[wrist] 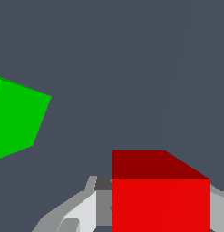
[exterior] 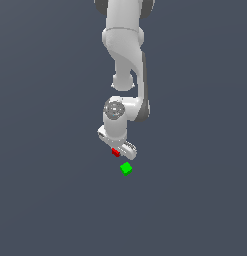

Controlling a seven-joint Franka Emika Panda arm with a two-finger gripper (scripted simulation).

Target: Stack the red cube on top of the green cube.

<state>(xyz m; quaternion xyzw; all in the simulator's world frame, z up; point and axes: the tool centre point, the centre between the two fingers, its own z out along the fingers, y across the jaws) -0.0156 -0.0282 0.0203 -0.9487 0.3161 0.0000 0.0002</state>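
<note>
The red cube (exterior: 115, 152) sits between the fingers of my white gripper (exterior: 117, 149), which is shut on it. In the wrist view the red cube (wrist: 161, 195) fills the space between the grey fingers (wrist: 75, 210) of the gripper (wrist: 152, 215). The green cube (exterior: 126, 169) rests on the dark floor, a short way below and to the exterior view's right of the gripper, apart from the red cube. The wrist view cuts off the green cube (wrist: 16, 120) at the picture's edge.
The floor (exterior: 195, 200) is a plain dark grey-blue surface. The white arm (exterior: 124, 45) comes down from the top of the exterior view.
</note>
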